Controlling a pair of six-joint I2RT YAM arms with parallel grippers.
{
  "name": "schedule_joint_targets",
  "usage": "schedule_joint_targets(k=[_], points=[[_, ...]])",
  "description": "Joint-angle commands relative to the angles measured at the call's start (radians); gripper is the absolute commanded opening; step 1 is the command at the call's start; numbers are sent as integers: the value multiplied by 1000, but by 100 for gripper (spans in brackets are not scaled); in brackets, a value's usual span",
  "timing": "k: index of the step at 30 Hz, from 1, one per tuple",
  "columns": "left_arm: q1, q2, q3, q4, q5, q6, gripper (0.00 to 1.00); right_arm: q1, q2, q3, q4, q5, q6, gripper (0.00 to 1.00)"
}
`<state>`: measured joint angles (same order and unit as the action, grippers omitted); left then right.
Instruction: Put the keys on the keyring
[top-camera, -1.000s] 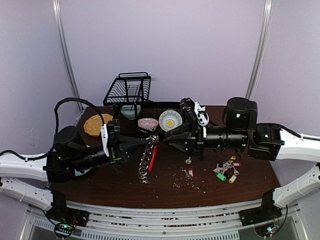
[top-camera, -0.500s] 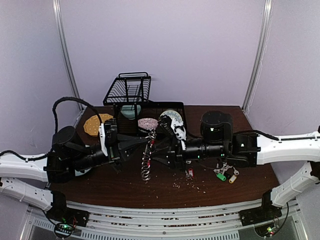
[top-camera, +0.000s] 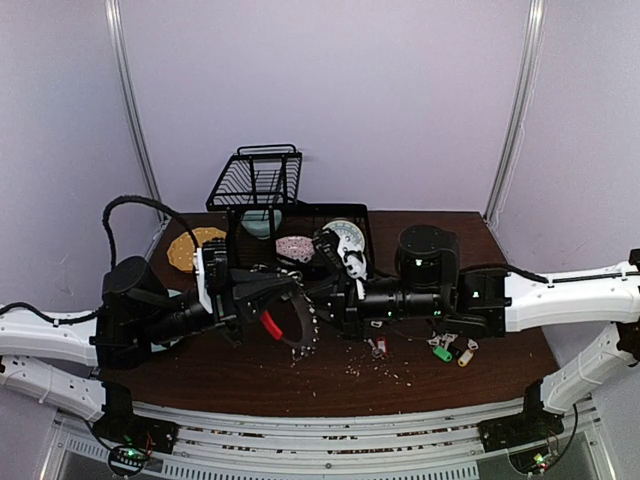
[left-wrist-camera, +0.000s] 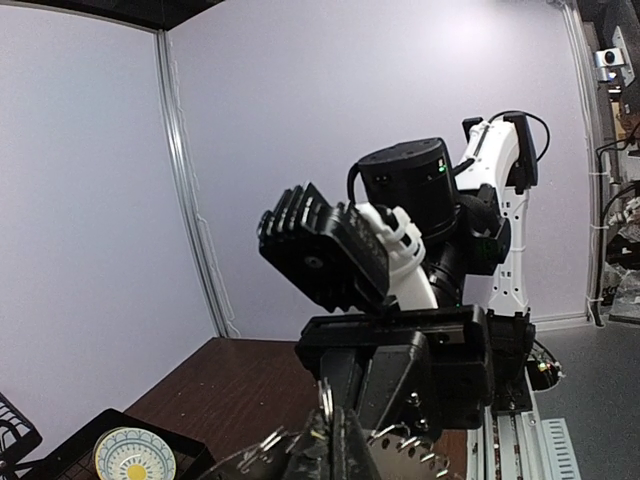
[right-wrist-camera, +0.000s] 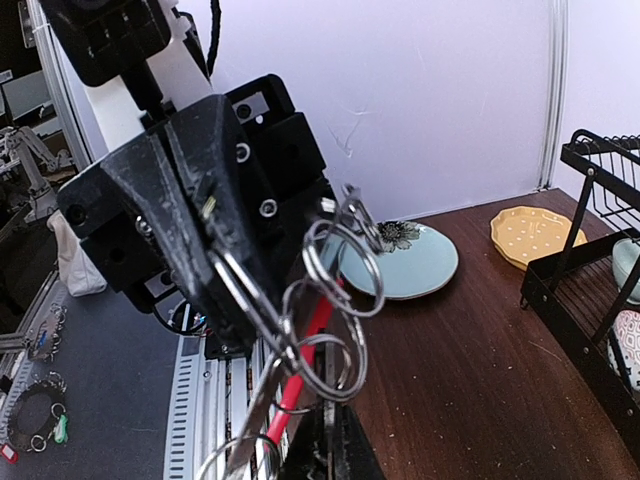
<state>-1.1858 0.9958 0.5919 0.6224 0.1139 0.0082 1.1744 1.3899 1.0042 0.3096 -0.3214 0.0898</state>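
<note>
Wire rack (top-camera: 255, 180) blocking rear left, keys (top-camera: 451, 348) scattered front right, open tabletop (top-camera: 472, 224) rear right

We see the keyring (top-camera: 270, 325) raised off the table (top-camera: 490, 382) above its middle. It is a hoop tilted on edge, with its red arc toward the table's left side and its grey arc, fringed with small silver split rings, toward the right. The keys (top-camera: 452, 348) lie in a loose cluster on the table's right half, silver with green and yellow tags, and a lone red-tagged key (top-camera: 380, 345) lies nearer the table's centre.
</note>
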Motion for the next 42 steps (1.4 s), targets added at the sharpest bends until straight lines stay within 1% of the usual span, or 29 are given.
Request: schedule_joint_targets(k=[1, 7, 15, 22, 24, 26, 28, 31, 34, 37, 42], points=[[1, -7, -15, 128, -7, -8, 0, 20, 26, 11, -1, 2, -9, 0], [2, -11, -52, 231, -78, 12, 0, 53, 68, 39, -63, -27, -48, 0], [2, -4, -81, 256, -136, 27, 0, 89, 78, 64, -82, -53, -88, 0], [1, -14, -86, 250, -141, 19, 0, 90, 77, 73, -96, -66, -90, 0], [2, -22, -86, 226, -148, 21, 0, 88, 47, 58, -98, -31, -90, 8], [1, -40, -91, 183, -164, 25, 0, 85, 5, 24, -107, 32, -90, 15], [2, -70, -98, 119, -195, 31, 0, 77, -41, 2, -146, 98, -89, 19], [7, -123, -104, -9, -262, 25, 0, 59, -110, -35, -211, 196, -73, 26], [29, -138, -89, -177, -322, -15, 0, 37, -185, -81, -252, 280, -56, 29], [69, -116, -41, -366, -369, -54, 0, 21, -241, -108, -283, 346, -44, 30], [119, -123, -10, -600, -366, -119, 0, 10, -288, -118, -330, 408, -43, 31]])
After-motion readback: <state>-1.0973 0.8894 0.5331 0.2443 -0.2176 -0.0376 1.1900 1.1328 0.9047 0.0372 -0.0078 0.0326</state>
